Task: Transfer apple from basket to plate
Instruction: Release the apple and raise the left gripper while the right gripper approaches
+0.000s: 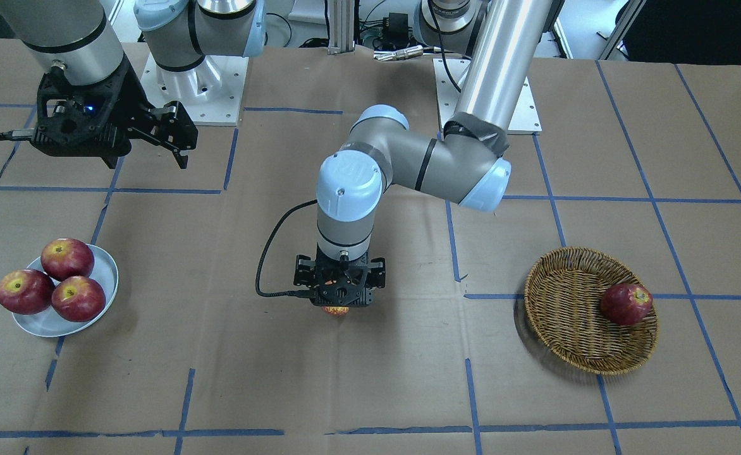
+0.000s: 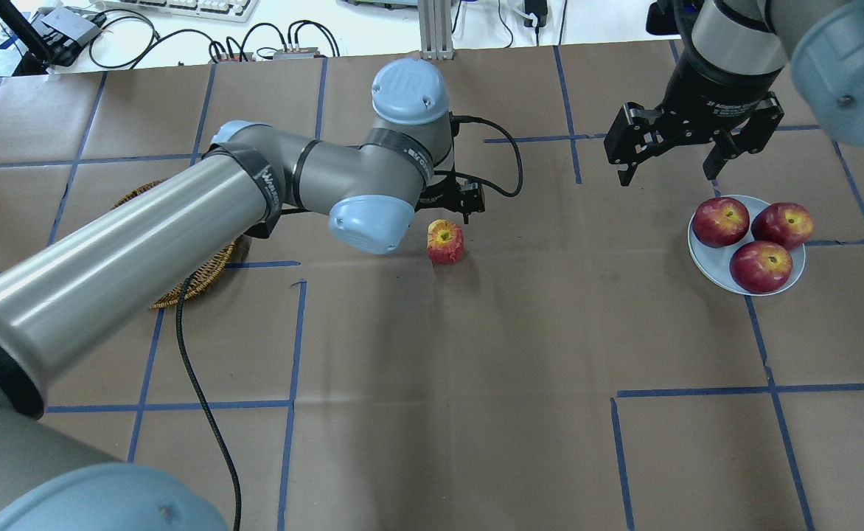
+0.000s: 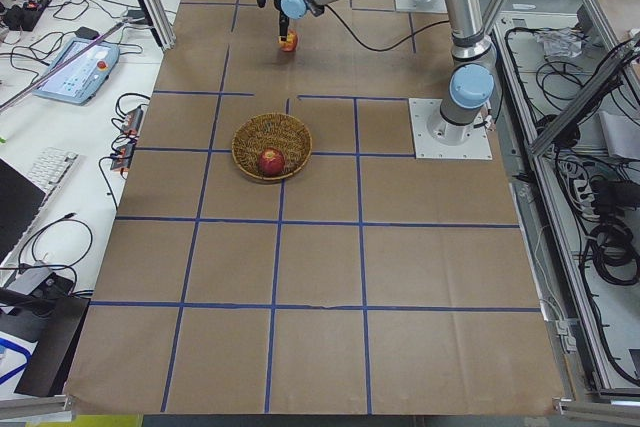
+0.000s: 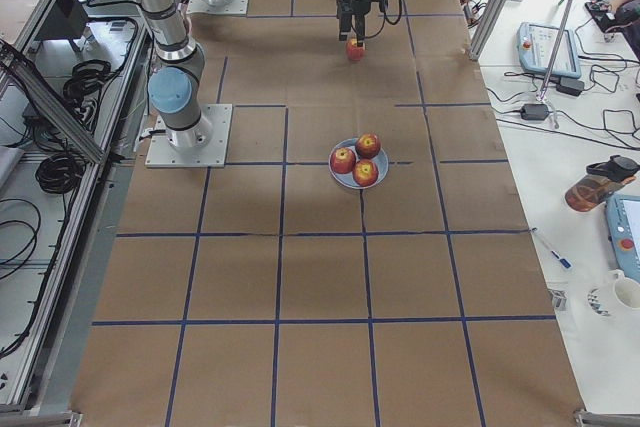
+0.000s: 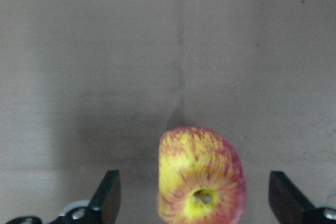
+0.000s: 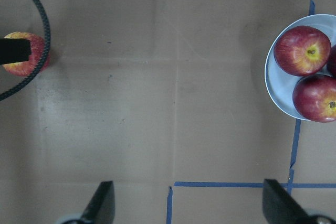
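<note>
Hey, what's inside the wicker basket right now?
One dark red apple lies inside the basket, near its rim. The rest of the basket shows bare weave. From overhead, the left arm covers most of it.

Only "2F Adaptive" is legible, on the right hand (image 2: 669, 177).

Four fixed views around the table (image 2: 476, 369), two close downward wrist views, the red-yellow apple (image 5: 202, 177) on the table in both

Table under brown paper (image 2: 476, 369), blue tape grid (image 2: 697, 391), aluminium frame post (image 2: 436, 29) at far edge, white side bench with keyboard (image 3: 57, 172), teach pendant (image 3: 75, 67), tangled black cables (image 4: 35, 169) beside table, bright even light
</note>
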You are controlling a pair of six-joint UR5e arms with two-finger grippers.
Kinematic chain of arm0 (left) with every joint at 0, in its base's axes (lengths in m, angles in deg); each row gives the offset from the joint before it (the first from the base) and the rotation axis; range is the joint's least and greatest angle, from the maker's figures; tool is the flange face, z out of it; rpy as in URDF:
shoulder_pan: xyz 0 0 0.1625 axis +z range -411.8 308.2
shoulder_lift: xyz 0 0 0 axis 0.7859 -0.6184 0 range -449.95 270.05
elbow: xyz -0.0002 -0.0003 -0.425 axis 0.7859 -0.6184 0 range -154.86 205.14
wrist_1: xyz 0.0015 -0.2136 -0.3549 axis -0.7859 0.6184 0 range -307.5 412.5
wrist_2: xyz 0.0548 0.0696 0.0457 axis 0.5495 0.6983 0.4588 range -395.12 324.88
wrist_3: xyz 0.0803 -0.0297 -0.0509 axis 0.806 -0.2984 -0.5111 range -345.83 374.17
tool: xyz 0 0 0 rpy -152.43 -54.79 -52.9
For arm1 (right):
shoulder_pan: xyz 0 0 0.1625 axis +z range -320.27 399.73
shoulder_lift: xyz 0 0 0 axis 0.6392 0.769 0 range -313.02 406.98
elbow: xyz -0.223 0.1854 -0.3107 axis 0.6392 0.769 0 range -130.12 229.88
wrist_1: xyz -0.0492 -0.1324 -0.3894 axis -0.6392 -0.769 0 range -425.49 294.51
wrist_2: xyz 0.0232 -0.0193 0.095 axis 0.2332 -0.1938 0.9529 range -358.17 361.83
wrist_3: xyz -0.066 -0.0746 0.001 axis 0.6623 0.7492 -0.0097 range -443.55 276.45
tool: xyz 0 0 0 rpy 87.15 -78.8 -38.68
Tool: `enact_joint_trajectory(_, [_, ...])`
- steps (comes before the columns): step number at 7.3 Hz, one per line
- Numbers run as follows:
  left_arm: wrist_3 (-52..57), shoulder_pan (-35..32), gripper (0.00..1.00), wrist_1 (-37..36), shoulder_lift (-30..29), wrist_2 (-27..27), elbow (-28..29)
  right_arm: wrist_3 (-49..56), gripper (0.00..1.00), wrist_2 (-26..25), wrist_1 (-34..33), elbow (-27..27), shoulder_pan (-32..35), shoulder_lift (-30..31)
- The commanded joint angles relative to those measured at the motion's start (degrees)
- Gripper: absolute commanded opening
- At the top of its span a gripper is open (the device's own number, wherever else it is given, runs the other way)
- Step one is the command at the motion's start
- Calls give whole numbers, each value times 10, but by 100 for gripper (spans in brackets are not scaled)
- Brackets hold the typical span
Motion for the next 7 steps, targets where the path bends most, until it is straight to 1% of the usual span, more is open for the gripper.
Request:
enact_joint_trajectory(1, [66, 35, 99, 153, 97, 1, 32, 0, 100, 2, -3, 0, 0, -1])
enact_joint_trajectory(2, [103, 58, 99, 256, 161, 3, 49, -1, 100, 1, -5, 0, 0, -2])
enact_joint_trajectory(3, [147, 99, 99, 337, 213, 3, 61, -7, 100, 4, -8, 1, 1, -9])
enact_joint_trajectory(4, [213, 151, 99, 383, 243, 3, 66, -11, 100, 6, -7, 13, 2, -19])
enact_joint_trajectory(5, [253, 177, 99, 402, 262, 7, 66, -19, 100, 6, -5, 29, 11, -29])
enact_joint_trajectory(6, [253, 181, 99, 410, 273, 8, 52, -52, 100, 5, -7, 39, 36, -44])
enact_joint_trajectory(7, [253, 180, 99, 412, 274, 7, 53, -85, 100, 5, -15, 53, 64, -67])
